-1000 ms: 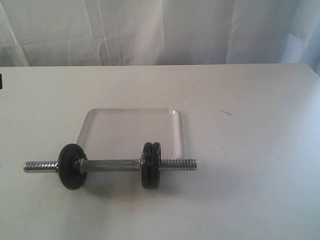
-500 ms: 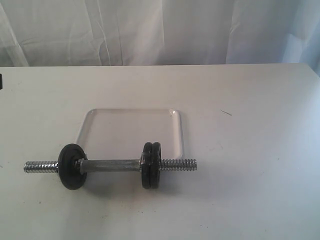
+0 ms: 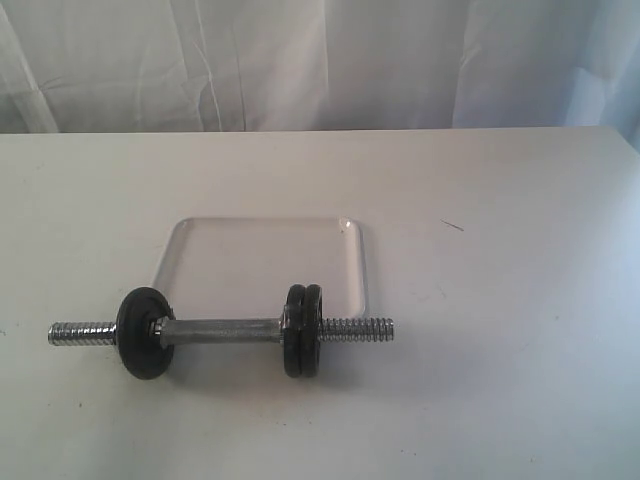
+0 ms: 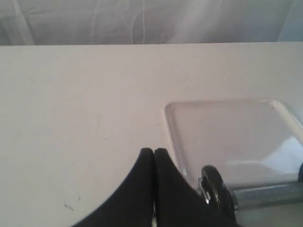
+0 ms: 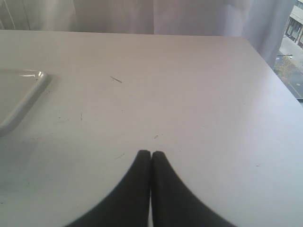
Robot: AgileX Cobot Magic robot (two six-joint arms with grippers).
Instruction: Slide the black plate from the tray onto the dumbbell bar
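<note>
Neither arm shows in the exterior view. In the left wrist view the dumbbell bar (image 3: 220, 329) runs off the frame edge, and the black plate (image 3: 145, 333) on it is partly hidden behind the dark fingers (image 4: 142, 189). The left gripper (image 4: 154, 151) and the right gripper (image 5: 150, 153) each have their jaws pressed together, holding and touching nothing. The black plate sits on the bar's left part and two more black plates (image 3: 303, 330) sit side by side on its right, while the bar lies along the near edge of the tray (image 3: 362, 260) on the white table (image 3: 500, 300).
</note>
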